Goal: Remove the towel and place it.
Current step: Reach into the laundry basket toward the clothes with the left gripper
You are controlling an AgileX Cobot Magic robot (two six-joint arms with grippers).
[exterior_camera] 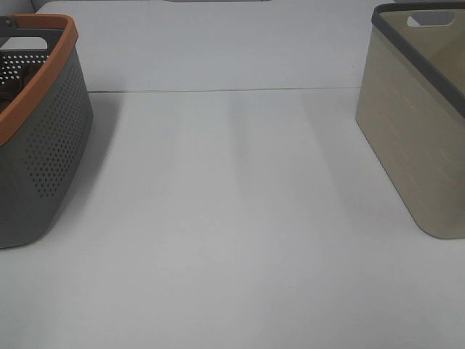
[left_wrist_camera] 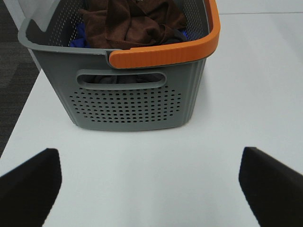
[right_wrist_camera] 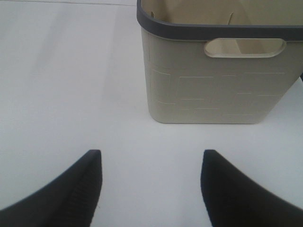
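Observation:
The dark brown towel lies crumpled on top of other cloths inside a grey perforated basket with an orange rim. That basket stands at the left edge of the exterior high view; a dark bit of cloth shows inside it. My left gripper is open and empty, well above the table in front of the basket's handle side. My right gripper is open and empty, in front of a beige basket. Neither gripper shows in the exterior high view.
A beige basket with a dark grey rim stands on the right of the white table, also in the exterior high view. A blue cloth lies under the towel. The table's left edge drops to dark floor.

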